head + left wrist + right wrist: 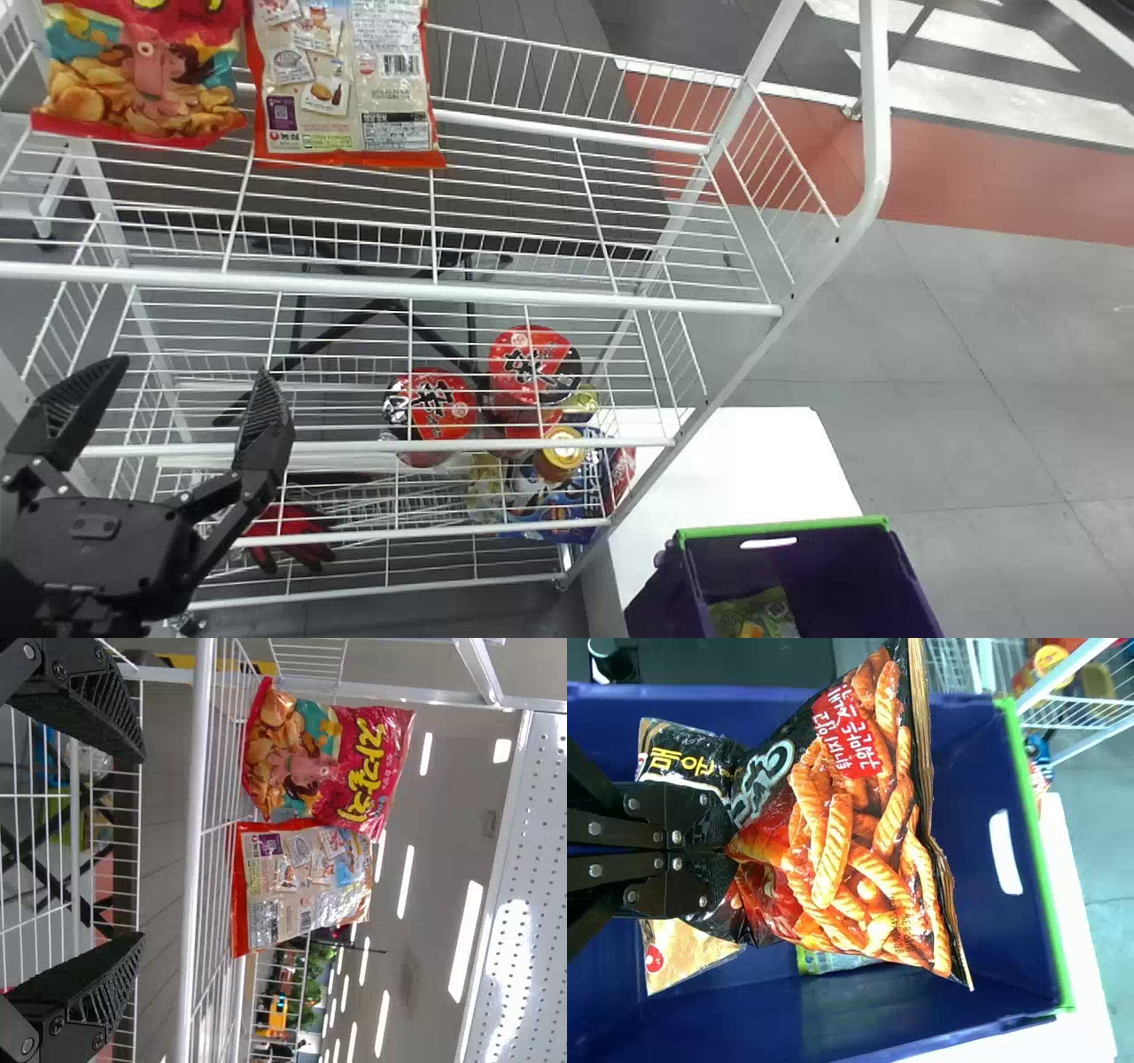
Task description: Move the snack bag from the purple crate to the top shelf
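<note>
Snack bag (850, 842): black and red, fried sticks on front, pinched at one end by right gripper (719, 847), fingers together on the crumpled film. Bag is over the purple crate (850, 576); can't tell if fully above the rim. End grip likely leaves the body free, handy for standing it on the shelf; loose end could swing or catch the crate edge on lifting. Other packs under it in crate, incl. black and tan pouch (687, 957). Crate sits on white table (753, 470) beside rack, probably for a short carry. Top shelf (532, 298) holds red chip bag (146, 75) and orange-edged snack bag (345, 89), stood side by side, likely for display. Left gripper (188, 377) parked by rack, fingers apart, empty. Next: lift clear, then over to shelf.
</note>
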`<state>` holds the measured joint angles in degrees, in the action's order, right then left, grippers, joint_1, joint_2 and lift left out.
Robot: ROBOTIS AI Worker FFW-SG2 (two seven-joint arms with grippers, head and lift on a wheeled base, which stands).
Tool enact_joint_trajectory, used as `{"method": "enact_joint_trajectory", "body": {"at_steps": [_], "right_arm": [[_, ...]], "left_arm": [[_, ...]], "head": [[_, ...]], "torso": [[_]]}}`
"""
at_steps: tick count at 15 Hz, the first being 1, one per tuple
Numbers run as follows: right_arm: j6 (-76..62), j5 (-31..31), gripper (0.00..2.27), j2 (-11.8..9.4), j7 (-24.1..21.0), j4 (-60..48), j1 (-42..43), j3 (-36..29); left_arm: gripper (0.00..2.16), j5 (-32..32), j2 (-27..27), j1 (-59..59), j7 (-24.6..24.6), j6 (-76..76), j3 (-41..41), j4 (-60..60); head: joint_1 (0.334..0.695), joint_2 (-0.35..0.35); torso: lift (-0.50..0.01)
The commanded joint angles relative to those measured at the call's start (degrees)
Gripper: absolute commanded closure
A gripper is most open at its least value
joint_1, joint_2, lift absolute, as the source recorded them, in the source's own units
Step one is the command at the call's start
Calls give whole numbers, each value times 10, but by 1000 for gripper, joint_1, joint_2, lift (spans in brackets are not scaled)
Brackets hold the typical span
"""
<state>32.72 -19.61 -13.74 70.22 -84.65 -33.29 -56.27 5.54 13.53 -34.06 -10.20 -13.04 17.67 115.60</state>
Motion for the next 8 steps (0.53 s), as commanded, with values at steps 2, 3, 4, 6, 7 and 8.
{"method": "enact_joint_trajectory", "body": {"at_steps": [2,3,4,6,7,8], "right_arm": [[-1,0,1656,4,0,-8,-1,-2],[1,0,1656,3,0,-9,-1,-3],[8,1,1656,3,3,-14,-1,-3],[21,1,1656,3,8,-24,-1,-4],[26,1,1656,4,11,-32,-1,-4],[33,1,1656,4,15,-36,0,-6]], "left_arm": [[113,-1,0,1,0,3,0,0],[113,-2,0,1,1,11,0,0],[113,-2,0,1,1,11,0,0],[113,-2,0,1,0,11,0,0],[113,-3,0,1,0,11,0,1],[113,-4,0,1,-1,11,1,1]], "head": [[695,-350],[695,-350],[695,-350],[695,-350],[695,-350],[695,-350]], "torso": [[-136],[-131],[-127],[-119],[-115],[-111]]}}
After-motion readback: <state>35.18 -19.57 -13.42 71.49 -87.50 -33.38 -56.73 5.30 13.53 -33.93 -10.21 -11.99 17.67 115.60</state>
